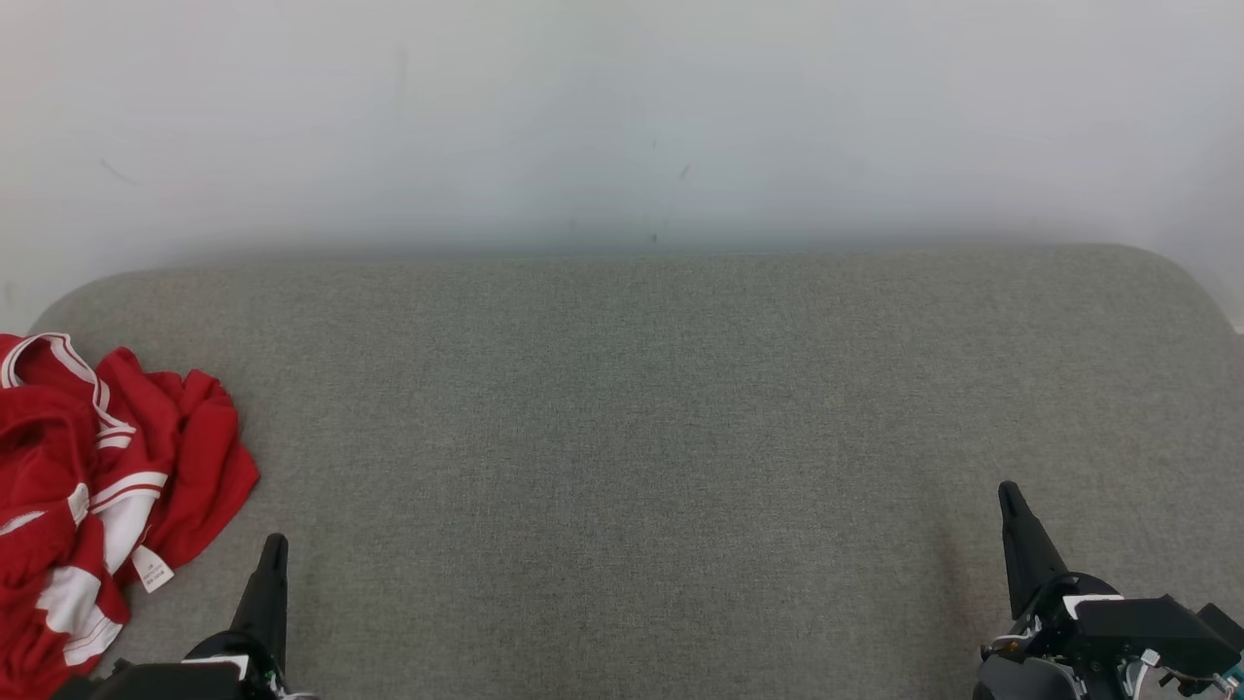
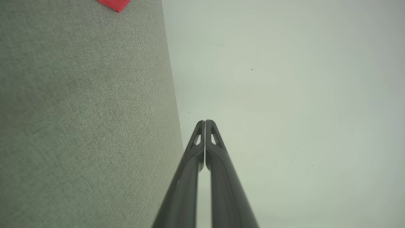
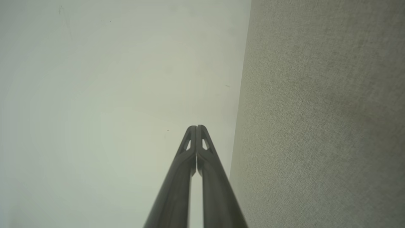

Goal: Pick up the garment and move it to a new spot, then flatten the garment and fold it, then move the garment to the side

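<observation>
Left hand point(image 1: 277, 540) and right hand point(image 1: 1009, 488) shut, empty; a closed reach could shove the crumpled red jersey point(image 1: 97, 476) off the left edge

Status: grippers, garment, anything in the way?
Left gripper shut, empty. Right gripper shut, empty. Red garment crumpled, untouched, at left end of grey cushion. No obstruction seen.

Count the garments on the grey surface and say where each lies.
1. The red-and-white garment lies at the left edge of the grey surface, partly out of frame; others may hide beyond.
</observation>
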Controlling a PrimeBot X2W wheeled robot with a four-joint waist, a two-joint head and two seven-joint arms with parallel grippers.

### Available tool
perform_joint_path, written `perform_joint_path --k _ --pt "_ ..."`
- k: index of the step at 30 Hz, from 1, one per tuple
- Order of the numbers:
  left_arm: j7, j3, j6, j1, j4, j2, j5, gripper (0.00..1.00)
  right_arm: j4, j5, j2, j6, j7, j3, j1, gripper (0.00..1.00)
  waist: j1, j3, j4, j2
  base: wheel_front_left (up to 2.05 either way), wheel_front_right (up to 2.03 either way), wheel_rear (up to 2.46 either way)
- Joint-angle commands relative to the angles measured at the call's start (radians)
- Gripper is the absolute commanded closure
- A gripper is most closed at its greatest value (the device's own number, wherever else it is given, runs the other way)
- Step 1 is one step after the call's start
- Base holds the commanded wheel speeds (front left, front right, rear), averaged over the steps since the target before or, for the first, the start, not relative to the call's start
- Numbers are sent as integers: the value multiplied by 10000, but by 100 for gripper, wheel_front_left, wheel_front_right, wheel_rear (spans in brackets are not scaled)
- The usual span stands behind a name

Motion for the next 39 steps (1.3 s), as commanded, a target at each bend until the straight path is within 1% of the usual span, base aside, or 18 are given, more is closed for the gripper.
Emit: perform_joint_path --k 1,39 --pt "46 20 -31 -133 14 -28 30 100 -13 -66 13 -21 22 -27 3 100 0 0 0 0 0 0 0" --pt "64 39 -31 -136 15 -38 54 100 -12 -82 24 -21 35 -39 2 100 0 0 0 0 0 0 0"
